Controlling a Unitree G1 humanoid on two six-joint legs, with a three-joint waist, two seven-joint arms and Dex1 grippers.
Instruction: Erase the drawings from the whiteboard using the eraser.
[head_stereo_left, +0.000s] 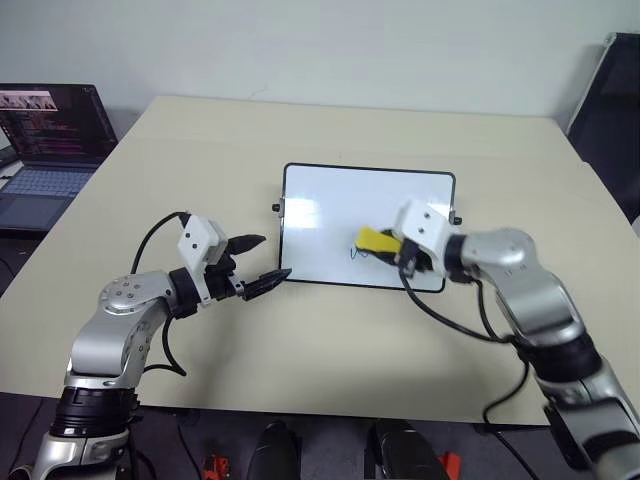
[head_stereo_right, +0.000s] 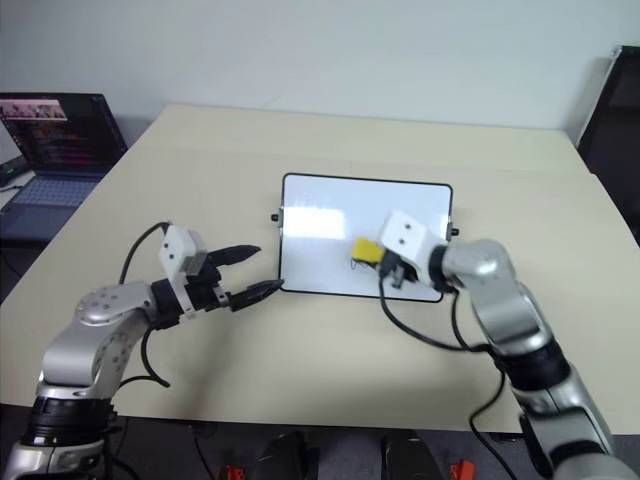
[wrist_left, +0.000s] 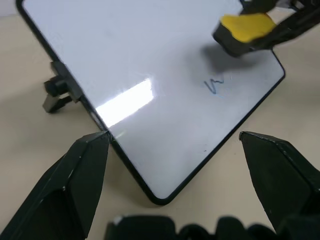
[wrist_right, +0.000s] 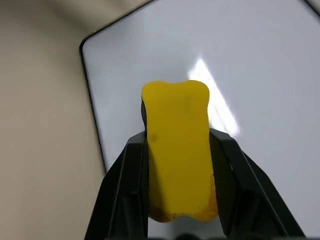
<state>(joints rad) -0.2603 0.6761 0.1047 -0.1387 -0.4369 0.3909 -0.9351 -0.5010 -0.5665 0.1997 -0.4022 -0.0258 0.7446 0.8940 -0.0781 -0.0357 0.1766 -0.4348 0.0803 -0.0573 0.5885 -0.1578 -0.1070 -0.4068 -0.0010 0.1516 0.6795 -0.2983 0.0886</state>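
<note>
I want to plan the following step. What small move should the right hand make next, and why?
Probably lower the eraser onto the remaining blue scribble and wipe across it. The right hand grips the yellow eraser just beside that mark on the whiteboard, and the rest of the board looks clean. The left hand stands open at the board's near left corner.

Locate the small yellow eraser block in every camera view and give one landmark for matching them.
Left eye view: the small yellow eraser block sits right of centre, over the near part of the glossy white black-framed whiteboard, clamped in the right gripper.
Right eye view: just right of centre.
Left wrist view: top right corner.
Right wrist view: centre, between the black fingers.
Shared landmark: the whiteboard's thin black frame.
</note>
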